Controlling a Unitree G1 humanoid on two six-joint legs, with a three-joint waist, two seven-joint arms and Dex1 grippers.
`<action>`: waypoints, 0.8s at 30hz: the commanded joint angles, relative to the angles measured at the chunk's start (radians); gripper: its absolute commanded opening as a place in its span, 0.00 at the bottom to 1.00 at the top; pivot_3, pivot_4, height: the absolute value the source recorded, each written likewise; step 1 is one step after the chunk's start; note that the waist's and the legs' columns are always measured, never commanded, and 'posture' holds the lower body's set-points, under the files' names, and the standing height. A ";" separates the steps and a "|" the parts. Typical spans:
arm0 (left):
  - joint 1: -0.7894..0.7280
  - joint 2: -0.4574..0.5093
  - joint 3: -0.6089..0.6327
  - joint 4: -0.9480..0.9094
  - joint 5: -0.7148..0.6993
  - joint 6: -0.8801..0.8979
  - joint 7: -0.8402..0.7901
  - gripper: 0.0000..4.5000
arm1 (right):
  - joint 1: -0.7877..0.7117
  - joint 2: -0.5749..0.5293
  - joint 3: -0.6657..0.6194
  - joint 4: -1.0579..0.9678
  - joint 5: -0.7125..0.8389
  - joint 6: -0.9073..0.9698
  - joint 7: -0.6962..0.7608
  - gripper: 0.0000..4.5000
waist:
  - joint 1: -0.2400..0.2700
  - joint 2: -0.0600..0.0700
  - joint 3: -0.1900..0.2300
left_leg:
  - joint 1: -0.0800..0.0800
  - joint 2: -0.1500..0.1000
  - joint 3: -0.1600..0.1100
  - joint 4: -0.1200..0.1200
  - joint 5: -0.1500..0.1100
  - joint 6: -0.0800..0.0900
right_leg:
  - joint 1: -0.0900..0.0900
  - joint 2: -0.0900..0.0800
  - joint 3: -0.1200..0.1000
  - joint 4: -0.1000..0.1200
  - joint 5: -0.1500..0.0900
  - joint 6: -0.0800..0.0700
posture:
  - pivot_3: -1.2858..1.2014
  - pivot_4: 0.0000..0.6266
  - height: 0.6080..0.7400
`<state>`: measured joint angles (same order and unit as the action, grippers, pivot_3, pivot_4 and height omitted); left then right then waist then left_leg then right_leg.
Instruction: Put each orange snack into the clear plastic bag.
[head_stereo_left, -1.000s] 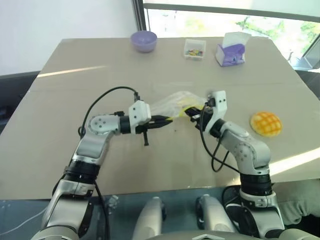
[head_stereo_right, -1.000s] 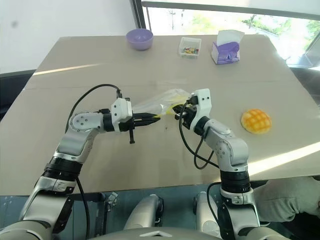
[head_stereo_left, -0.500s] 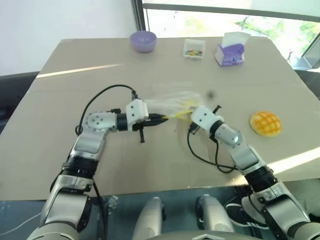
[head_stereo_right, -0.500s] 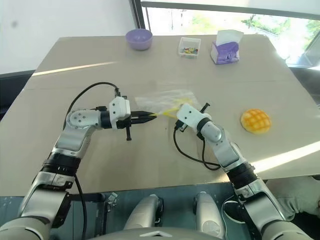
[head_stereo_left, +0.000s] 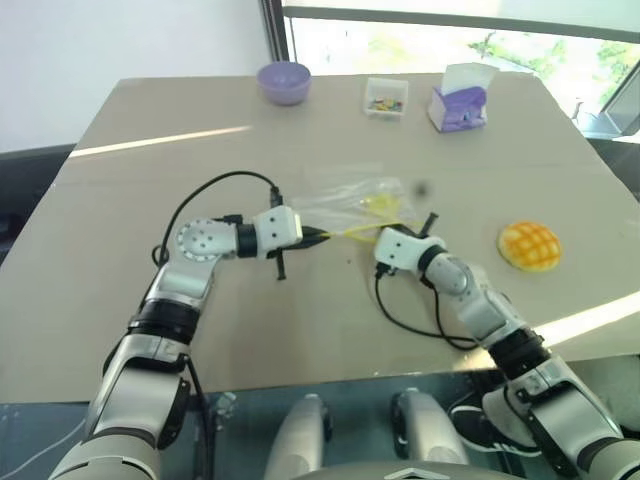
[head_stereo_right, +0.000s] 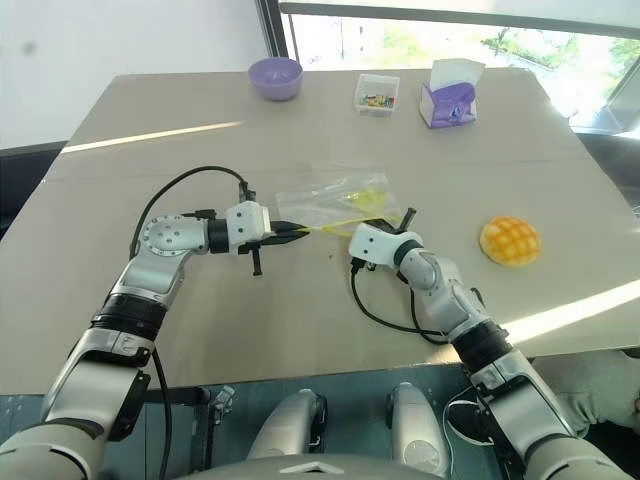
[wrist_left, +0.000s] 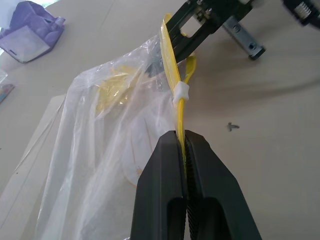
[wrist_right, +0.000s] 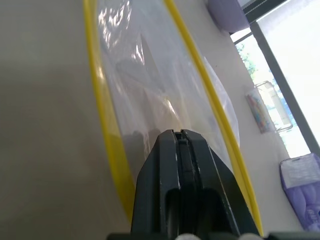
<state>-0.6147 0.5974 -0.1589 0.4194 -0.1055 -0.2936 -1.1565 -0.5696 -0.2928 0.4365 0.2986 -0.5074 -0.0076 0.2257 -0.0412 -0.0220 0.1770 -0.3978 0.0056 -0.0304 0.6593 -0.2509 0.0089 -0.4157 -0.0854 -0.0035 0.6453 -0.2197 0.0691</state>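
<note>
The table (head_stereo_left: 120, 300), a broad tan surface, carried every item inspected. The clear plastic bag (head_stereo_left: 345, 200) lay near its centre, flat and crinkled, its yellow seal strip (wrist_left: 172, 82) stretched between the two grippers at the edge nearer the robot. The left gripper (head_stereo_left: 322, 237) reached in level from the left with its fingers (wrist_left: 165, 190) pressed together on the yellow strip, a small white slider visible just beyond the tips. The right gripper (head_stereo_left: 374, 235) came in from the right, low over the table, its fingers (wrist_right: 167, 175) closed tight between the yellow lips of the bag's mouth; the two yellow lips ran apart on either side of it in the right wrist view, so the mouth stood partly open. The purple tissue box (head_stereo_left: 458, 104) stood at the far edge towards the right. The orange snack (head_stereo_left: 531, 246), a domed bun with a grid top, rested on the table well to the right of the bag, apart from both grippers. The purple bowl (head_stereo_left: 284, 81) sat at the far edge, left of centre. The small clear box (head_stereo_left: 387, 96) of coloured bits lay between bowl and tissue box.
</note>
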 joint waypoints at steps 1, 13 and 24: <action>0.013 0.003 0.026 -0.070 -0.041 0.032 -0.008 0.00 | -0.042 0.011 0.014 0.036 -0.044 -0.036 -0.042 0.01 | 0.000 0.000 0.000 | 0.000 0.000 0.000 0.000 0.000 0.000 | 0.000 0.000 0.000 0.000 0.000 0.000 | 0.52 0.24 0.98; 0.028 0.013 0.048 -0.097 -0.074 0.043 -0.016 0.00 | -0.042 -0.024 0.010 0.041 -0.095 -0.040 -0.011 0.92 | 0.001 0.000 0.000 | 0.000 0.000 0.000 0.000 0.000 0.000 | 0.000 0.000 0.000 0.000 0.000 0.000 | 0.52 0.24 0.98; 0.002 -0.023 0.049 -0.083 -0.057 0.140 0.066 0.00 | 0.034 -0.087 -0.073 -0.130 -0.002 -0.046 0.083 0.98 | 0.004 0.000 0.000 | 0.000 0.000 0.000 0.000 0.000 0.000 | 0.000 0.000 0.000 -0.001 0.000 0.000 | 0.52 0.24 0.98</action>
<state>-0.5890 0.5740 -0.1303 0.3619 -0.1568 -0.1756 -1.1085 -0.5513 -0.3563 0.4097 0.2263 -0.5407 -0.0547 0.2780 -0.0375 -0.0220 0.1766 -0.3979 0.0055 -0.0303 0.6596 -0.2509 0.0089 -0.4154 -0.0854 -0.0034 0.6447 -0.2197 0.0691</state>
